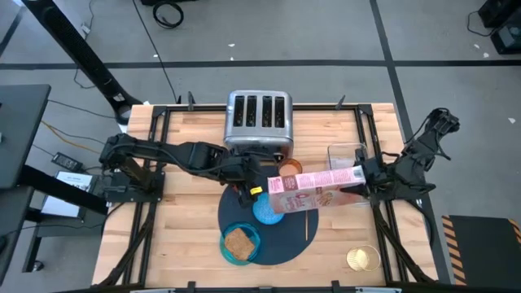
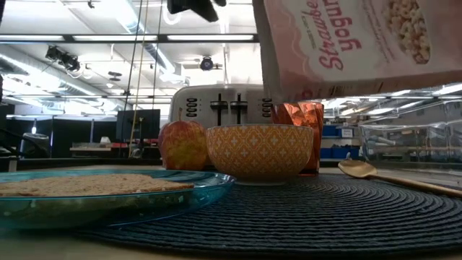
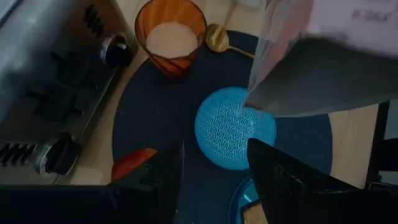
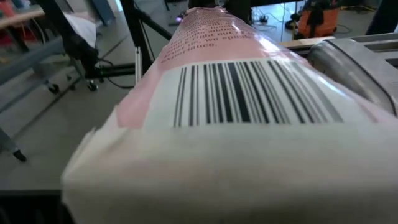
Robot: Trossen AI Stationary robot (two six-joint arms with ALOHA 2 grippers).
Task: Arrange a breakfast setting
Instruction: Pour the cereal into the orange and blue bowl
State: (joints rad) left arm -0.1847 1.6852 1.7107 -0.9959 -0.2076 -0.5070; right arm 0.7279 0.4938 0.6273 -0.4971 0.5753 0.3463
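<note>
I'm seeing the teal plate [image 1: 241,243] sitting nearest me on the front-left edge of the navy mat [image 1: 285,238], toast slice [image 1: 238,242] lying flat on it. Gold spoon [image 1: 306,223] is lying on the mat's right side. Blue bowl [image 1: 264,212] is sitting mid-mat. Right gripper [image 1: 361,172] is clamping the end of the pink cereal box [image 1: 313,184], holding it sideways in the air, its far end hanging over the bowl. Left gripper [image 3: 214,171] is hovering above the mat's left-rear part, fingers [image 3: 166,180] parted, nothing in them. Red-orange fruit [image 2: 182,145] is sitting behind the plate, copper cup [image 3: 171,36] standing on the mat's back edge. Chrome toaster [image 1: 258,120] is standing behind everything.
</note>
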